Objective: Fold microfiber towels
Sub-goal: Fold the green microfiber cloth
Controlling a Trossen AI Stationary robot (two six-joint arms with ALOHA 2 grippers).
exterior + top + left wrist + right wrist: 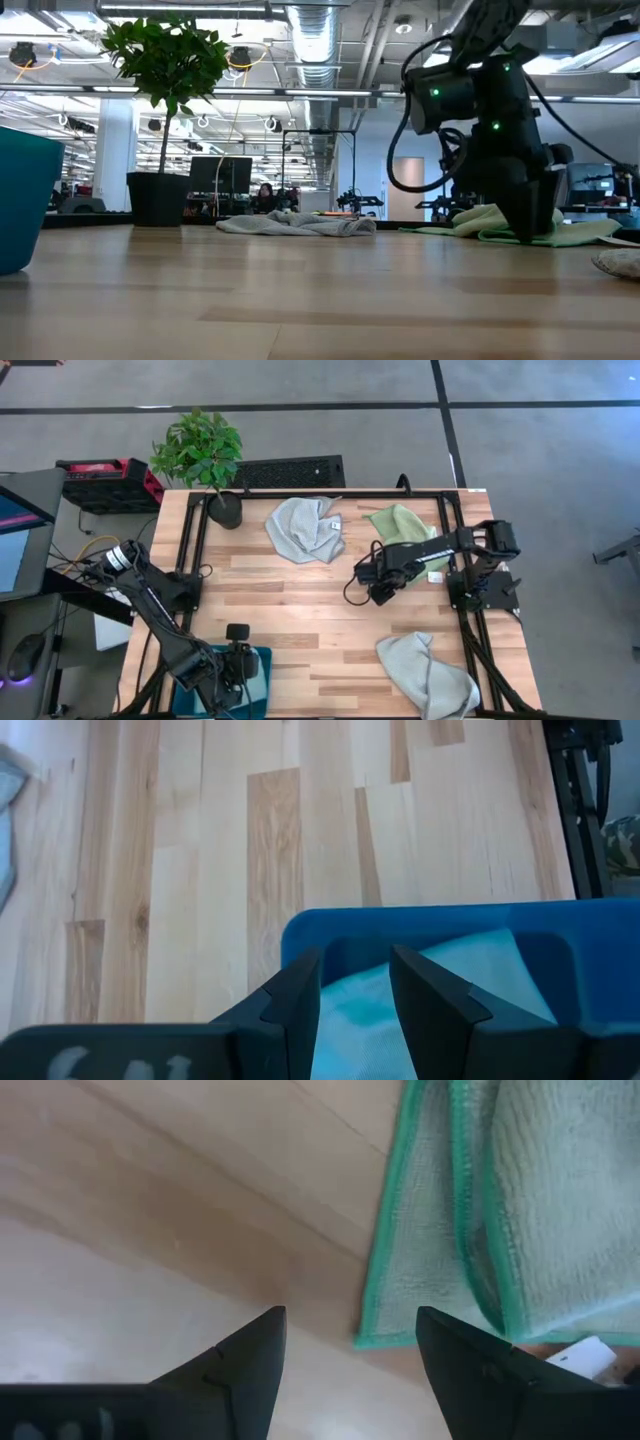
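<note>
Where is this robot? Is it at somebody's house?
Probably not a house. It looks like a big lab or workshop: bare ceiling ducts overhead, more robot rigs in the room behind, and a wooden table with towels to fold, like the green towel.

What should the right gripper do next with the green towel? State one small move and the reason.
Probably ease the right gripper forward and down onto the near corner of the green towel. Its fingers stand open and empty over bare table, with the towel's stitched edge just ahead of them and the cloth still crumpled. The left gripper waits over the teal bin.
</note>
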